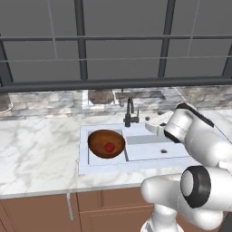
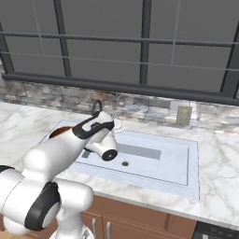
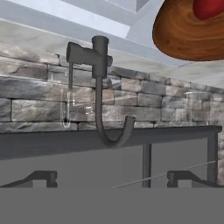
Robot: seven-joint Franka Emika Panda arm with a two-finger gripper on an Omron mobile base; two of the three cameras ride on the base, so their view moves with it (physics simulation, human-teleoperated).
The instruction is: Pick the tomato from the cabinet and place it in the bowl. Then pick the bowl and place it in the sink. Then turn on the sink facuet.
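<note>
In the left base view, the round, deep, reddish-brown wooden bowl [image 1: 106,143] sits in the small left basin of the pale bluish-white two-basin sink [image 1: 154,158], which is set into the white marble counter [image 1: 36,149], and the small glossy dark-red tomato [image 1: 109,147] lies inside the bowl. So the first two parts of the task look done, and only the tap is left. Just right of the bowl, at the sink's back edge between the two basins, stands the slim dark metal faucet [image 1: 130,114] with its tall curved spout. Further right again, the white arm reaches over the larger basin, with its two-finger gripper [image 1: 153,127] near the faucet's base on the faucet's right side. The hand view is rolled upside down: the faucet [image 3: 99,83] hangs from the sink rim straight ahead of the dark fingertips [image 3: 39,178], its long axis running up and down the picture, and its short side lever [image 3: 76,53] juts to the picture's left. The fingertips stand wide apart at the bottom corners, so the gripper is released and carries nothing. The coming move likely turns on closing the gap forward to that lever, which lies ahead and slightly off-centre.
</note>
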